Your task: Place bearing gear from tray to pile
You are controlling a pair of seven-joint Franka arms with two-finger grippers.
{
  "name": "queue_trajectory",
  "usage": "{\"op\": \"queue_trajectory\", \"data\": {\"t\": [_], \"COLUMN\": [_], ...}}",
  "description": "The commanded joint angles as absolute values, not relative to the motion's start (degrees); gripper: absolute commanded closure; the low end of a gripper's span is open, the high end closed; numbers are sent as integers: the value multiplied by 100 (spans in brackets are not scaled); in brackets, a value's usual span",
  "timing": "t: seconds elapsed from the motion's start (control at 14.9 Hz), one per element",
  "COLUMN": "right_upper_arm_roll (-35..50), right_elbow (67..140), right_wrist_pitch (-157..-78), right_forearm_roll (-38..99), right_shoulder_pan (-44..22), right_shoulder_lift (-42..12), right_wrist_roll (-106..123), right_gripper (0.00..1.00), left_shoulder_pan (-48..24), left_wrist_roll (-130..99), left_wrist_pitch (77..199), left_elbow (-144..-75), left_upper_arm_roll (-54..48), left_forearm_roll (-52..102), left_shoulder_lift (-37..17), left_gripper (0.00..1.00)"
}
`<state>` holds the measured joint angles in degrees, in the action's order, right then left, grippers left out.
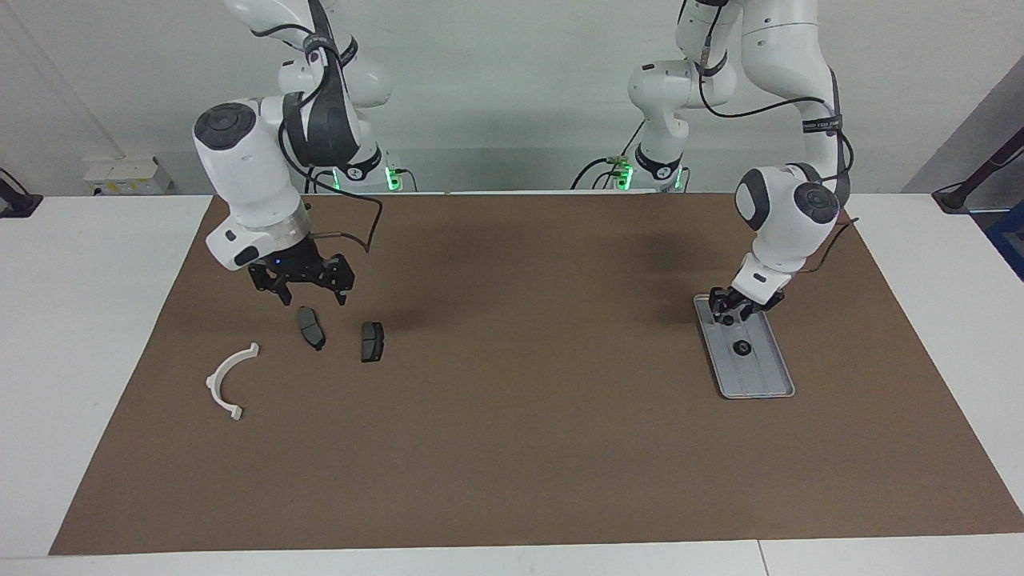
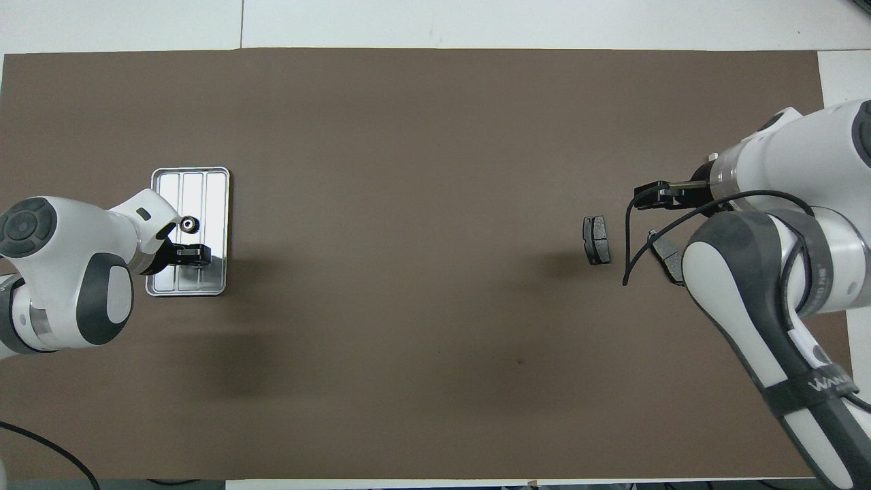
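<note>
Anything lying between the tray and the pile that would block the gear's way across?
Nothing visible lies on the mat between the tray and the pile. Only the right gripper, jaws open, hangs over the pile.

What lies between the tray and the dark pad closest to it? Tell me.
Nothing: only bare brown mat runs between the tray and that dark pad, seen plainly in the overhead view.
</note>
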<state>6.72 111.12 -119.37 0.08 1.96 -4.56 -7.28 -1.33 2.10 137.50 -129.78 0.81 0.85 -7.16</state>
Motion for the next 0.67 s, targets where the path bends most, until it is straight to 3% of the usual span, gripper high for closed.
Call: {"op": "queue_trajectory", "data": {"t": [0.0, 0.2, 0.4, 0.6], "right_upper_arm_roll": [677, 677, 686, 685], "right_elbow": [11109, 11118, 11109, 11109], "right_wrist_pitch": [-12067, -12217, -12217, -12217], "right_forearm_roll": [167, 158, 167, 167], "right_shoulder_pan": [220, 211, 167, 167], "right_shoulder_lift": [-597, -720, -756, -765], "right_wrist_roll": [-712, -808, -809, -809], "right_gripper": [0, 0, 0, 0], "left_shoulder_pan": [-211, -211, -211, -211], "left_wrist_roll": [62, 44, -123, -132], "left_wrist_pitch": [13948, 13957, 13966, 13407], "left_elbow": [-13157, -13131, -13078, -12422], "left_upper_arm_roll": [123, 123, 114, 106], "left_forearm_roll": [114, 114, 114, 167], "left_shoulder_lift": [-633, -642, -659, -808], "left_gripper": [62, 98, 100, 100]}}
